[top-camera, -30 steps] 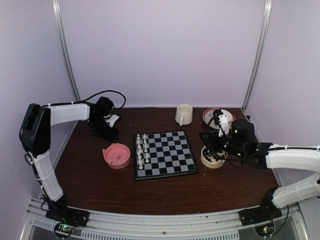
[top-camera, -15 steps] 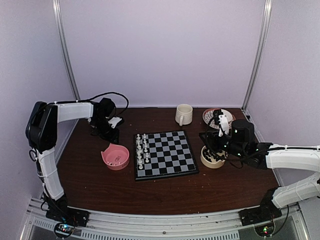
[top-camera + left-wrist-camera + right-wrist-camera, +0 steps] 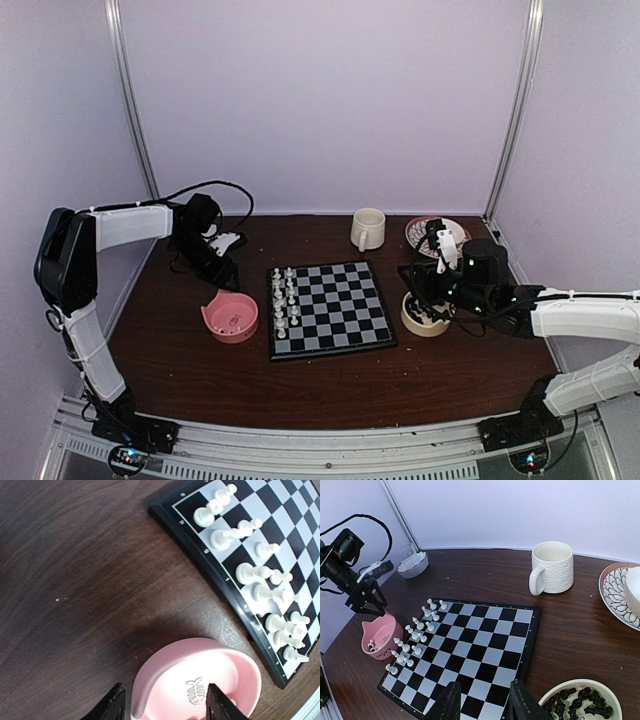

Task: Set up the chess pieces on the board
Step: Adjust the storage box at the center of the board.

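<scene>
Glossy pink bowl (image 3: 150, 680) by spread left claw (image 3: 165, 694), right claw (image 3: 485, 687) spread near checkered board (image 3: 480, 640)

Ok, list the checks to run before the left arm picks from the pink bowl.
1. The left gripper is open and empty: ok.
2. It hangs over the pink bowl: ok.
3. A white piece lies in that bowl: ok.
4. A free square among the white pieces on the chessboard: cannot tell.
5. The right gripper is off the chessboard: ok, open by the cream bowl of black pieces.
</scene>
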Tool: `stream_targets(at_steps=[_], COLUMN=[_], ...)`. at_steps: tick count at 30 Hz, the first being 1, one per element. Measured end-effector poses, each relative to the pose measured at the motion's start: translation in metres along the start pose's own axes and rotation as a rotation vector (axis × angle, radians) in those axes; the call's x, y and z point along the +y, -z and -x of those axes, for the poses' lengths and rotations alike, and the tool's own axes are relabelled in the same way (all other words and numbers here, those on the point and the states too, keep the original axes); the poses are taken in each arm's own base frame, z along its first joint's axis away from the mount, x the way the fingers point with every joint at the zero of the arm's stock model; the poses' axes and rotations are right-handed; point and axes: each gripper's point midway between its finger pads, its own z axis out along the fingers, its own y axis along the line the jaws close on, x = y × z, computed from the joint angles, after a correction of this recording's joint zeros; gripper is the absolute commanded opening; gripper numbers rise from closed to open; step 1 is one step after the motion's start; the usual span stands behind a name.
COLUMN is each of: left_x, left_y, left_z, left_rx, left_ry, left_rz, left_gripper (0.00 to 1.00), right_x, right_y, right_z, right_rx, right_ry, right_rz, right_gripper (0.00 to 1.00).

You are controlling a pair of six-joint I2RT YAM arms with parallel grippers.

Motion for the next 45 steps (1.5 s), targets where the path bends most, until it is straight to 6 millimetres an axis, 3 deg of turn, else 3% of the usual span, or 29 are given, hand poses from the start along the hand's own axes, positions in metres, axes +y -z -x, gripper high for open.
stream_targets(at_steps=[6,11,16,20,29,39,45], left_x=[0.002,0.012,0.02,0.024,0.028,0.024,0.025], left_y=[-0.002,-0.016,-0.027,-0.029,-0.026,0.002,0.011], left_z=[-0.005,-0.016,-0.028,-0.031,-0.038,-0.091,-0.092], left_rx=[0.022,0.091,0.151,0.168,0.167,0.136,0.075], left_ry=[-0.016,-0.008,0.002,0.006,0.034,0.162,0.236], left_rz=[0.01,0.044,0.074,0.094,0.117,0.174,0.187], left_gripper=[0.54,0.5,0.26,0.12,0.0,0.0,0.0], right_x=[0.0,-0.001,-0.002,-0.002,-0.001,0.002,0.003], right_y=[0.0,0.0,0.0,0.0,0.0,0.0,0.0], right_z=[0.0,-0.002,-0.004,-0.004,-0.004,-0.005,-0.006], right_rx=[0.001,0.004,0.009,0.009,0.009,0.014,0.018], right_ry=[-0.001,0.0,0.0,0.0,0.0,-0.004,-0.004], right_rz=[0.0,-0.002,-0.003,-0.003,-0.002,0.016,0.024], right_gripper=[0.35,0.35,0.35,0.35,0.35,0.35,0.35])
